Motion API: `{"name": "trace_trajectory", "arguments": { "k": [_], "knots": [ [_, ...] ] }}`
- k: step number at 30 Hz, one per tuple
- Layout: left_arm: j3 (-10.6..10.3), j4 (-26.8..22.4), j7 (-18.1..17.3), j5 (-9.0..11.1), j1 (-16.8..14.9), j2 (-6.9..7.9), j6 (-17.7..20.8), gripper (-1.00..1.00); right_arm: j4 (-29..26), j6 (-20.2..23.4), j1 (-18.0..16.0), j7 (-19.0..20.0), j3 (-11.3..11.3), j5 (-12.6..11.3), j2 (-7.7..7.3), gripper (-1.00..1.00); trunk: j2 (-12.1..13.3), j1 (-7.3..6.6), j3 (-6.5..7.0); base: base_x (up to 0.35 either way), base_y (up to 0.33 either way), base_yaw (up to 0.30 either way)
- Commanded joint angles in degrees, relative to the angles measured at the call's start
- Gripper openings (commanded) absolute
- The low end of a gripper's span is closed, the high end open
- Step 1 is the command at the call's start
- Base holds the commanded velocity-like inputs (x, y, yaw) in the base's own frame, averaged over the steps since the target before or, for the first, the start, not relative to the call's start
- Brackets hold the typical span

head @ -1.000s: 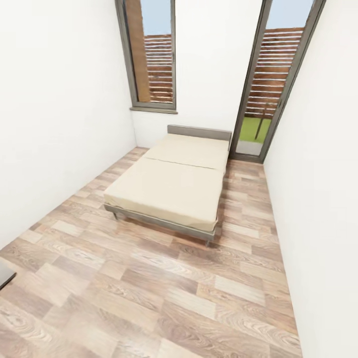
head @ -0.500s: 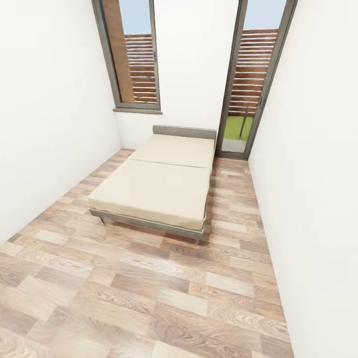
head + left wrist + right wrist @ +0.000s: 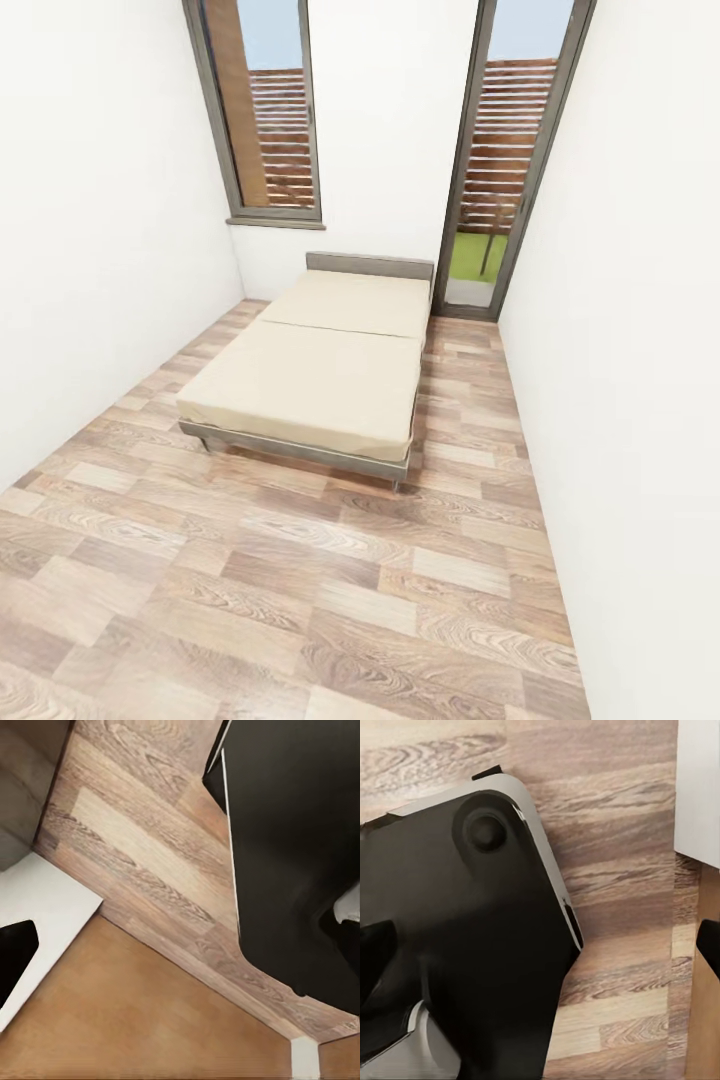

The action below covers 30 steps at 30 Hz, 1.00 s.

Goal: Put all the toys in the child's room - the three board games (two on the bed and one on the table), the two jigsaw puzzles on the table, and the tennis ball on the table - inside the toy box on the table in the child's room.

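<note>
I looked down into the child's room. The bed [image 3: 325, 375] sat in the middle of the head picture, a bit to the left. Its long side ran away from me, from the near grey frame edge up to the low headboard [image 3: 370, 266] by the far wall. The beige mattress top looked bare to me. I saw no board games on it from here.

The bed was straight ahead of me and well apart from me. A wide stretch of wood floor [image 3: 300, 600] lay between us, so I judged I had open room to roll forward. The right side of the bed had a bit more floor beside it than the left side. On the right, a fairly wide strip of floor ran between the bed and the white wall [image 3: 640, 400]. I think coming in at the near edge or the right side would be easier.

A tall window [image 3: 268, 110] was in the upper left, and a glass door [image 3: 500, 160] was in the upper right.

My wrist cameras looked down at wood floor and my own dark base [image 3: 457, 945]. I could not tell if my left or right gripper was open or closed, or if either held anything. I could not tell which arm was nearer the bed.
</note>
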Motion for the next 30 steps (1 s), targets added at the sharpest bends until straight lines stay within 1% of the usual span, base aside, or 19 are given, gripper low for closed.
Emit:
{"name": "trace_trajectory", "arguments": {
  "k": [1, 3, 9, 23, 30],
  "knots": [
    [-0.50, -0.28, 0.47, 0.44, 0.05, 0.07, 0.09, 1.00, -0.05, -0.11, -0.01, -0.18, 0.46, -0.47, 0.00, 1.00, -0.09, 0.03, -0.09, 0.000, 0.000, -0.008],
    [-0.45, -0.27, 0.47, 0.41, 0.60, 0.20, 0.03, 1.00, -0.05, -0.10, -0.01, -0.18, 0.44, -0.47, 0.75, 1.00, -0.09, 0.03, -0.09, 0.000, 0.000, -0.006],
    [-0.40, -0.27, 0.47, 0.37, 0.98, 0.35, -0.09, 1.00, -0.05, -0.11, 0.00, -0.18, 0.42, -0.48, 1.43, 1.00, -0.09, 0.03, -0.09, 0.000, 0.000, -0.004],
    [-0.38, -0.26, 0.47, 0.35, 1.10, 0.43, -0.16, 1.00, -0.05, -0.12, -0.01, -0.22, 0.30, -0.47, 1.37, 1.00, -0.09, 0.03, -0.09, 0.000, 0.000, -0.001],
    [-0.36, -0.26, 0.47, 0.35, 1.12, 0.44, -0.17, 1.00, -0.04, -0.12, -0.01, -0.24, 0.39, -0.47, 1.64, 1.00, -0.09, 0.03, -0.09, 0.000, 0.000, 0.000]
  ]
}}
